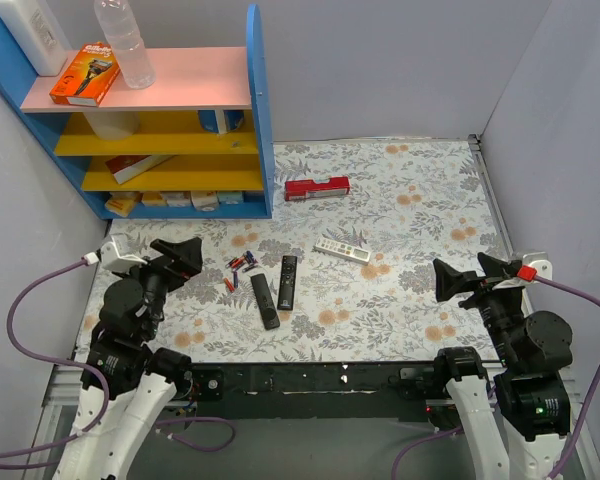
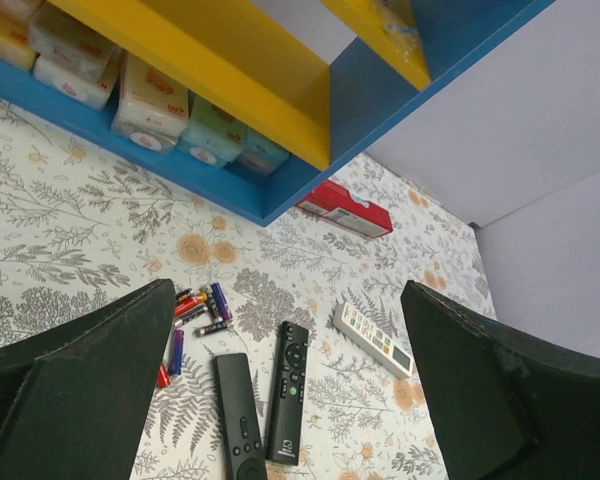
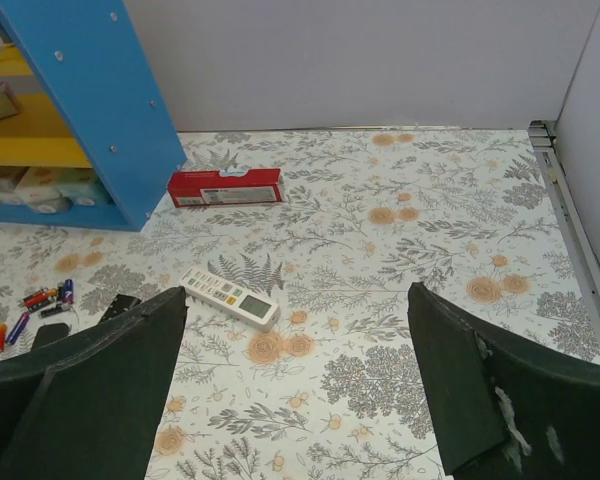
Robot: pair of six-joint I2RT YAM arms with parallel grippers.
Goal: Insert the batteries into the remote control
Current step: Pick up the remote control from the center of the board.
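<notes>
The plain matte black remote control [image 1: 265,300] lies flat near the table's front middle, also in the left wrist view [image 2: 238,420]. The batteries [image 1: 242,268], small red and blue cells, lie scattered just to its upper left [image 2: 195,310], and show at the left edge of the right wrist view [image 3: 35,305]. My left gripper [image 1: 180,255] is open and empty, held above the table left of the batteries [image 2: 288,288]. My right gripper [image 1: 467,272] is open and empty, far right of the remotes [image 3: 298,292].
A slimmer black remote with light markings [image 1: 288,281] lies right beside the plain one. A white remote [image 1: 342,250] lies further right. A red box [image 1: 317,188] sits at the back. A blue, yellow and pink shelf unit [image 1: 180,130] fills the back left.
</notes>
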